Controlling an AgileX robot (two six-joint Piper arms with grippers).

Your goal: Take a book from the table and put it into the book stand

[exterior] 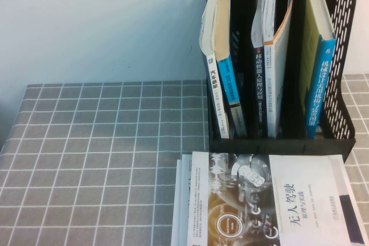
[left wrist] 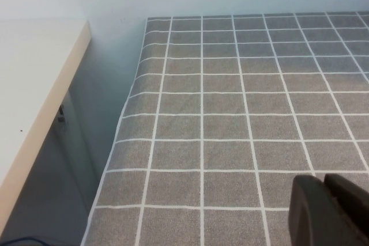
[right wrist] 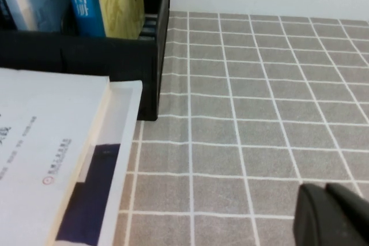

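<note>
Over checked table (left wrist: 230, 113), left claw (left wrist: 326, 181) pressed together, right claw (right wrist: 326, 188) likewise (beside white book (right wrist: 52, 142) titled 无人驾驶), near book stand (right wrist: 86, 56)

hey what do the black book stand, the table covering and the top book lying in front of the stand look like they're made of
Book stand: looks like matte black moulded plastic, going by its perforated side.
Table covering: apparently a grey cloth with white grid lines; it drapes over the edge in the left wrist view.
Book: paper, with a smooth, slightly glossy printed cover.
Both grippers, left and right, hang shut over bare cloth.
</note>
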